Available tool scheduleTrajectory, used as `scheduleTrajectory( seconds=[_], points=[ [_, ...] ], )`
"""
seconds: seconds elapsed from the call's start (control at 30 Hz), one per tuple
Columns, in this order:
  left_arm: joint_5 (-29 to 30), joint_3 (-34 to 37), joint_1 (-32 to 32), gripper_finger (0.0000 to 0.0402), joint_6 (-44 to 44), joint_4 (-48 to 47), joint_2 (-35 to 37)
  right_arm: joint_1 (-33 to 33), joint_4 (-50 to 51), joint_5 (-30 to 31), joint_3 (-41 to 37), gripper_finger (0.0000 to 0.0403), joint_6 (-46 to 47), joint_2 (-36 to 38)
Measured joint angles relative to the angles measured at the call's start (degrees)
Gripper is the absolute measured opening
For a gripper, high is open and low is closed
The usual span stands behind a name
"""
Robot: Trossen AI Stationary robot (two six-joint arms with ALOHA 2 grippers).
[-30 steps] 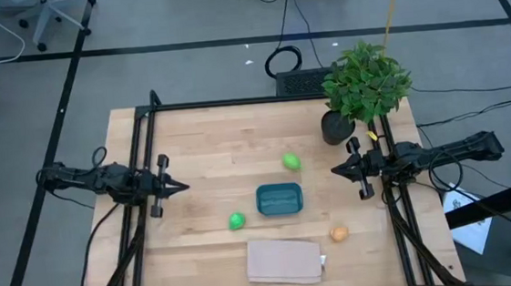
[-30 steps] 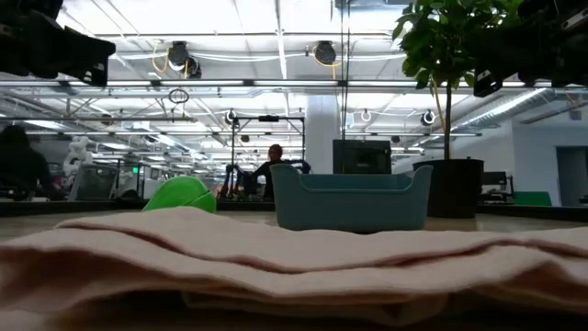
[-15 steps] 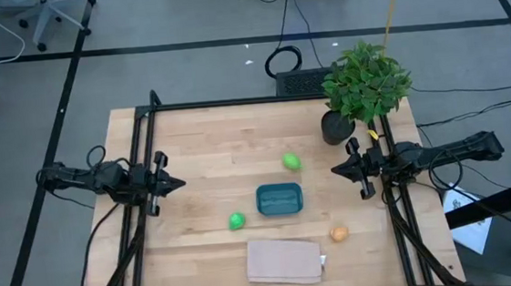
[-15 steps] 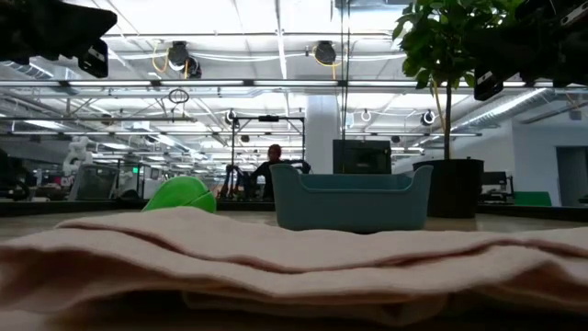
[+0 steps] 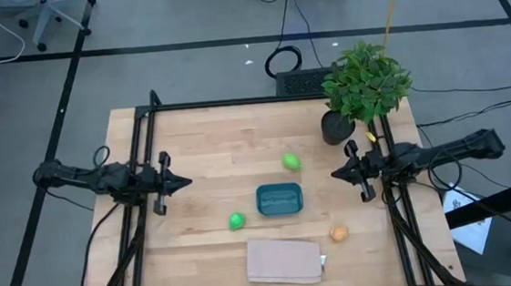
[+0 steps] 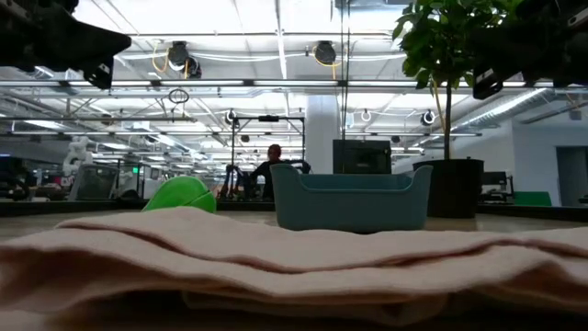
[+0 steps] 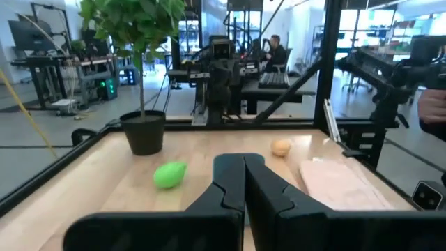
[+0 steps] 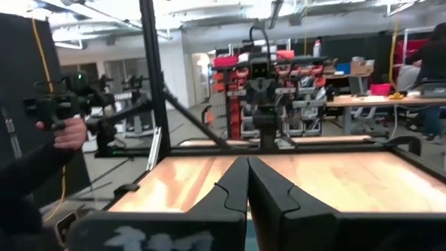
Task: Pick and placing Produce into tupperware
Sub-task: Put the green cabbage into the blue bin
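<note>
The teal tupperware (image 5: 279, 199) stands mid-table on its base, shown also in the low view (image 6: 351, 198). Three fruits rest on the wood around it. A yellow-green one (image 5: 291, 162) lies just beyond it, also in the left wrist view (image 7: 169, 174). A bright green one (image 5: 236, 221) lies to its near left (image 6: 181, 195). An orange one (image 5: 339, 234) lies to its near right (image 7: 281, 147). My left gripper (image 5: 188, 180) hovers shut at the table's left side (image 7: 244, 167). My right gripper (image 5: 334, 172) hovers shut at the right side (image 8: 247, 174). Both point level toward the middle and hold nothing.
A folded beige cloth (image 5: 285, 260) lies near the front edge and fills the low view's foreground (image 6: 294, 257). A potted plant (image 5: 365, 84) stands at the far right corner, close behind my right arm. A black frame (image 5: 234, 103) edges the table. A person's hand (image 8: 66, 129) shows beyond it.
My left gripper has rolled a little at the wrist and stays shut at the table's left side. The fruits, the tupperware and the cloth have not moved.
</note>
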State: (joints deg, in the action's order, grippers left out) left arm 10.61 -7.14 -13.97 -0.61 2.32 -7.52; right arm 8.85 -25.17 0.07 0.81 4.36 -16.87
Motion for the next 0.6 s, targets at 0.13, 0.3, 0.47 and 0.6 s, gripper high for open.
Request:
scheduleTrajectory(
  seconds=[0.13,0.3,0.47,0.6],
  points=[
    [-1.2,0.0,0.0,0.0003,-0.7,0.4,-1.5,1.2,-2.4,4.6,0.0,0.0000,-2.6,-3.5],
    [-1.6,0.0,0.0,0.0003,-1.4,0.5,-2.7,3.2,-4.9,7.2,1.5,0.0000,-6.9,-8.9],
    [-1.5,0.0,0.0,0.0003,-1.7,0.6,-3.5,5.3,-4.6,10.3,4.8,0.0000,-8.1,-16.9],
    [-1.5,0.0,0.0,0.0003,-2.4,1.0,-3.7,5.5,-6.3,10.8,8.0,0.0000,-8.2,-23.0]
  ],
)
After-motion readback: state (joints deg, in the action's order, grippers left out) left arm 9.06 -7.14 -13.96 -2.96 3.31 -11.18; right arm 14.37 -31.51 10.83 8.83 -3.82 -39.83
